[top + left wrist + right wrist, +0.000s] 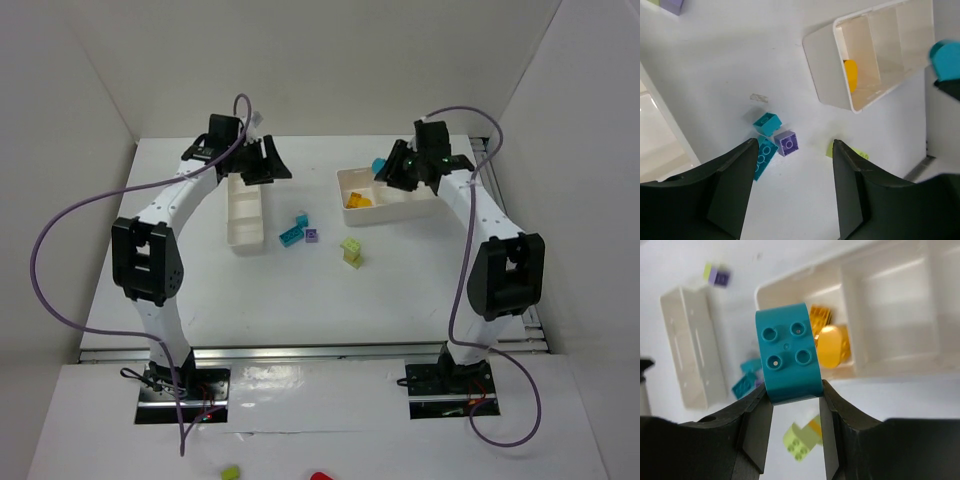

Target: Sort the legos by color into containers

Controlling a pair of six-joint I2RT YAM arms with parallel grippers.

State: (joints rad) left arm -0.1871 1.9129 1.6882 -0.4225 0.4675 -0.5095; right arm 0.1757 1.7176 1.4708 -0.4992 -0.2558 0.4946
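- Top external cam: right gripper (393, 170) sits at the wide tray (395, 213) near the far right corner. Its fingers are a dark blob w/ a bit of teal poking out, so you can't read the grip from there.
- Right wrist cam sorts that out: both fingers are clamped on the held teal brick (788, 357), studs facing the lens. The brick covers part of the yellow-orange pieces (830, 342) in the tray's end compartment.
- Left gripper (790, 189) is over the far end of the narrow tray (246, 240), toward the far left. Its wrist cam shows the fingers spread apart, nothing btwn them.
- Mid-worktop: loose teal bricks (767, 123), purple brick (786, 143), lime stack (351, 250).
- Lime stack is half hidden behind a finger in the left wrist cam and blurry in the right wrist one. It's only clear from the top.
- Held brick is cut off at the left wrist cam's right edge.
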